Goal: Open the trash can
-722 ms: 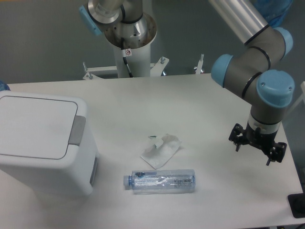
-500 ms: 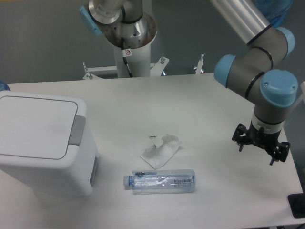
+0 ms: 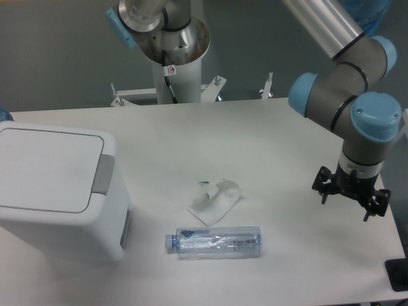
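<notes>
The trash can (image 3: 54,191) is a large boxy white bin at the left of the table. Its flat white lid lies closed, with the grey push tab (image 3: 102,173) at the lid's right edge. My gripper (image 3: 348,201) hangs from the arm at the far right of the table, far from the trash can, well above the tabletop. Its dark fingers point down and stand apart, with nothing between them.
A crumpled white wrapper (image 3: 215,199) lies mid-table. A clear plastic bottle (image 3: 215,242) lies on its side in front of it. The robot's base column (image 3: 175,54) stands behind the table's far edge. A black object (image 3: 398,274) sits at the table's right front corner.
The gripper has barely moved. The trash can, wrapper and bottle have not moved.
</notes>
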`<state>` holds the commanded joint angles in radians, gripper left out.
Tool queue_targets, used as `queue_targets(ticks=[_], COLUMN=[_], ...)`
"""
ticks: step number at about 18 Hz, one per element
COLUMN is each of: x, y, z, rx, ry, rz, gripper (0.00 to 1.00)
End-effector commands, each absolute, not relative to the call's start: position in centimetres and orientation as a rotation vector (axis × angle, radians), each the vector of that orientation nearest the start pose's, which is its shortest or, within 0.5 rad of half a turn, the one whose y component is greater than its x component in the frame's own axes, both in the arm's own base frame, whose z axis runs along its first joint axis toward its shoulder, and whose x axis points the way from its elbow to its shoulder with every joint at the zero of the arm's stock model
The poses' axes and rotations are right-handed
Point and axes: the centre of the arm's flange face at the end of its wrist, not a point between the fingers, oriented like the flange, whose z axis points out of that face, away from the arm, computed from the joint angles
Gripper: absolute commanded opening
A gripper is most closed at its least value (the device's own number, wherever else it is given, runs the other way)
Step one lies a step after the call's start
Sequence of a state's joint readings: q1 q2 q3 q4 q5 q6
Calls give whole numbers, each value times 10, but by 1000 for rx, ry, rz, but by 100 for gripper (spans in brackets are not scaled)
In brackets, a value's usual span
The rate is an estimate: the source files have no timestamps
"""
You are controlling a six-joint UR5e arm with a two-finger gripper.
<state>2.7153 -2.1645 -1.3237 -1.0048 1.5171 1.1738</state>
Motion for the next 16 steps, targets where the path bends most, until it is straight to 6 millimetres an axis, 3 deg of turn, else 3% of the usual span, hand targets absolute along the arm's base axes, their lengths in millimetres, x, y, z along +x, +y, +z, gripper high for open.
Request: queue_targets(ticks=[4,6,9,16], x=[-596,-587,-551,-502], y=[440,452,477,496], z=[310,314,362,444], rx=[-2884,-2860,-2766,-2502], ry=[-167,-171,-102,-203], rz=[249,267,297,134], gripper=[100,100,100,100])
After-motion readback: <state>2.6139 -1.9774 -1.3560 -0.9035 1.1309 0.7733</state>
